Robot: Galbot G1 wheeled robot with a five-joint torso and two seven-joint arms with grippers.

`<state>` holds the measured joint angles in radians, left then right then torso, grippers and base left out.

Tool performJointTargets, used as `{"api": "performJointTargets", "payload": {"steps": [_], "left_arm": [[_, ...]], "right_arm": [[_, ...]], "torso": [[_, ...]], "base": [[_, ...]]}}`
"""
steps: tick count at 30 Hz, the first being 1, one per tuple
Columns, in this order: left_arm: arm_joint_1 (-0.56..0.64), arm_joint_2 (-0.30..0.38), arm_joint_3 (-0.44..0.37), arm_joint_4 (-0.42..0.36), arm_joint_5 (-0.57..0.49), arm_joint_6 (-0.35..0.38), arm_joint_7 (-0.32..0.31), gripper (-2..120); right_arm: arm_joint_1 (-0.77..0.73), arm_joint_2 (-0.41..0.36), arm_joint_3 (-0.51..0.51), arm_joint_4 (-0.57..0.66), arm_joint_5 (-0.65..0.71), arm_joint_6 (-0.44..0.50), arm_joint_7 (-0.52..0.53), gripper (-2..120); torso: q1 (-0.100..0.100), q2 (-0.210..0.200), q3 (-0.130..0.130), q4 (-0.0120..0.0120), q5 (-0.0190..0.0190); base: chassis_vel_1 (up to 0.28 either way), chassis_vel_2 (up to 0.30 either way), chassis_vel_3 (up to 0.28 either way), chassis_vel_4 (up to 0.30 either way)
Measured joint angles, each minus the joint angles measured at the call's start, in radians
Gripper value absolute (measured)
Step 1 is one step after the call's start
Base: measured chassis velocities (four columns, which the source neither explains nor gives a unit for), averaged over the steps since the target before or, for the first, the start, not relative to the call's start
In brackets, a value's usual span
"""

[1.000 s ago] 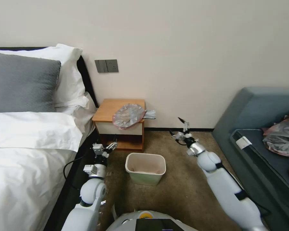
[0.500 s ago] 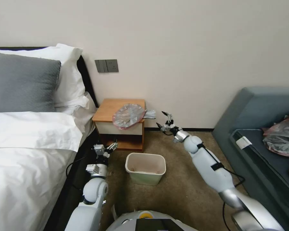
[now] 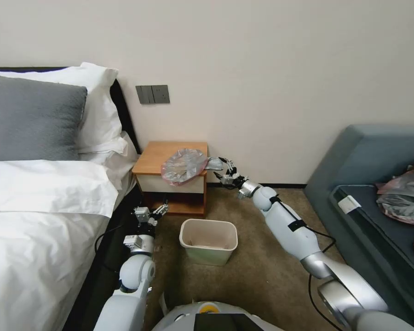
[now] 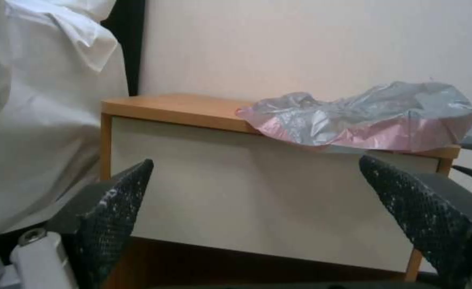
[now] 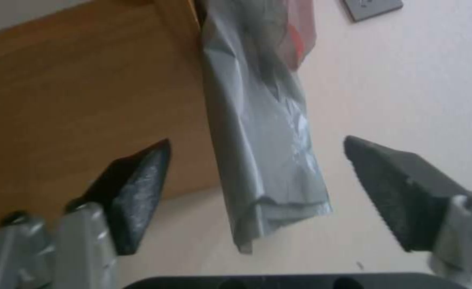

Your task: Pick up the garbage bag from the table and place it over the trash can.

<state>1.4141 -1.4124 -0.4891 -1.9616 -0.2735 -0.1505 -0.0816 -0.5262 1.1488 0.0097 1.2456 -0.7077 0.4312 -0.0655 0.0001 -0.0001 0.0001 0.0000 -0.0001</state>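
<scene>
Bed (image 3: 41, 220): cut off at left and lower edges of head view; grey pillow (image 3: 32, 119) cropped at left edge; sofa (image 3: 377, 184) cut by right edge, heap of plastic bags (image 3: 407, 193) on it partly out of view; bin (image 3: 209, 241): far wall's outside hidden behind near rim; nightstand (image 4: 278, 188): lower part blocked by left gripper's (image 4: 278, 200) fingers in left wrist view; garbage bag (image 5: 262, 120): upper part cut off in right wrist view.

The right hand (image 5: 254, 184) (fingers spread) flanks the garbage bag's (image 5: 262, 132) grey tail beside the table (image 5: 86, 92).
</scene>
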Motion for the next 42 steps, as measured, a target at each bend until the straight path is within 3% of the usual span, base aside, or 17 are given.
{"api": "performJointTargets", "payload": {"steps": [16,23,33,42], "left_arm": [[-0.002,-0.008,0.003,0.001,0.007,0.000,0.000,98],[0.000,-0.009,-0.001,0.000,0.007,0.000,0.000,98],[-0.003,-0.016,-0.022,0.000,-0.004,-0.001,-0.009,99],[-0.009,-0.015,-0.045,-0.022,-0.049,0.001,-0.022,99]], "right_arm": [[0.023,0.009,-0.018,-0.014,0.005,0.002,-0.003,21],[0.022,0.002,-0.017,-0.008,0.018,0.001,-0.003,0],[-0.015,-0.010,-0.007,0.061,0.071,-0.034,-0.002,0],[-0.141,-0.059,0.019,0.277,0.157,-0.150,-0.026,0]], "torso": [[0.000,0.000,0.000,0.0001,0.0000],[0.000,0.000,0.000,0.0000,0.0000],[0.000,0.000,0.000,0.0001,0.0000],[0.000,0.000,0.000,-0.0001,0.0000]], "base": [[0.000,0.000,0.000,0.000],[0.000,0.000,0.000,0.000],[0.000,0.000,0.000,0.000],[0.000,0.000,0.000,0.000]]}}
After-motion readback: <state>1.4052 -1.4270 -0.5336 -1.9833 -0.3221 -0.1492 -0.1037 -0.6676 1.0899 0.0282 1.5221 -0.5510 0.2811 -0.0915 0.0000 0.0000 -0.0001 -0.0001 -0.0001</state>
